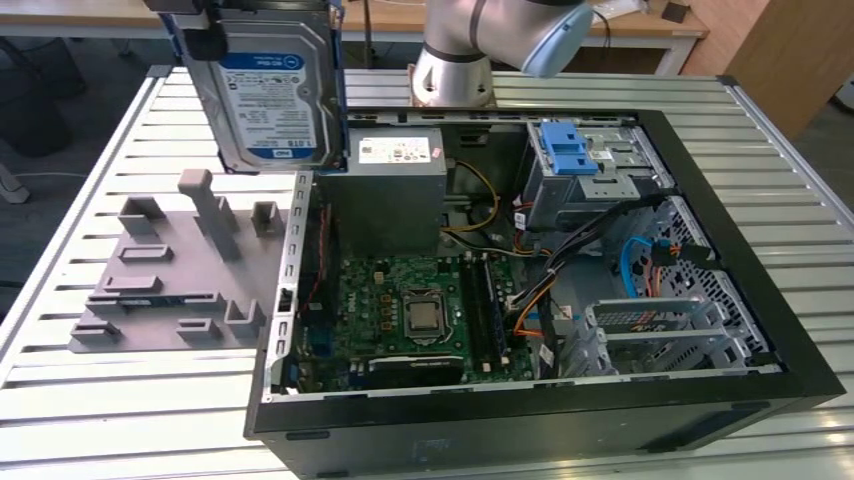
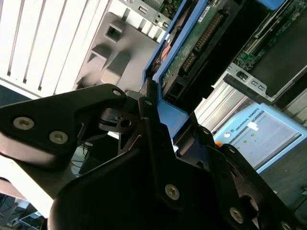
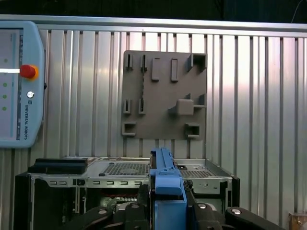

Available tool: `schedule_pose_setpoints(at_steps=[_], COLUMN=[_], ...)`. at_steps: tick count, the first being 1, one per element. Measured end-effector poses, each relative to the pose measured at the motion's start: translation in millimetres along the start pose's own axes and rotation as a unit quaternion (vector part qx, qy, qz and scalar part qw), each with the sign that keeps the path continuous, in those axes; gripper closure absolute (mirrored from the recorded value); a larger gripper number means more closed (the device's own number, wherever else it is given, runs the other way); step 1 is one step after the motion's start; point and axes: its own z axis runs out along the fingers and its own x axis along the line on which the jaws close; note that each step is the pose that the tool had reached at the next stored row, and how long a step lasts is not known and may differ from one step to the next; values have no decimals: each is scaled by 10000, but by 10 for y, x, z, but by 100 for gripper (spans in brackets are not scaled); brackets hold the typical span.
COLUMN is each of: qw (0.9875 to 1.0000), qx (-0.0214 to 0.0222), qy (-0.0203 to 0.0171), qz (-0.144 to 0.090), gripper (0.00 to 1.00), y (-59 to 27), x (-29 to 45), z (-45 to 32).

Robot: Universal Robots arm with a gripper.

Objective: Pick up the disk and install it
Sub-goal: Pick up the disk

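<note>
**Disk held upright in the air beside the open computer case**

The gripper (image 2: 156, 120) has its black fingers (image 2: 144, 108) pinched on the blue bracket (image 2: 168, 108) that runs round the disk (image 1: 274, 90). In the second wrist view the fingers press on the bracket's edge from both sides, and the disk's green circuit-board face (image 2: 201, 43) is turned towards the camera. In the first wrist view the bracket (image 3: 165, 177) stands up out of the gripper (image 3: 168, 206) as a narrow blue strip.

In the exterior view the disk hangs on edge with its blue-and-white label towards the camera. It is clear of everything beneath it. It hangs above the far end of the grey stand (image 1: 160, 270), just beside the case (image 1: 534, 410) on the exterior view's left. It overlaps the case's far left corner by the power supply (image 1: 387, 200).

The arm (image 1: 481, 40) rises from its base behind the case, on the slatted table (image 1: 107, 420). One grey joint with a blue cap shows at the upper edge.

The case lies open on its side. The green circuit board (image 1: 414, 310) is exposed, and a drive cage (image 1: 587, 170) with a blue latch sits at the far side.
</note>
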Motion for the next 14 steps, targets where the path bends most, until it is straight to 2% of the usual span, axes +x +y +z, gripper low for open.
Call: schedule_pose_setpoints(at_steps=[14], qw=[10000], qx=[0], qy=[0], qz=[0], gripper=[64], y=[-453], x=[22], z=[-14])
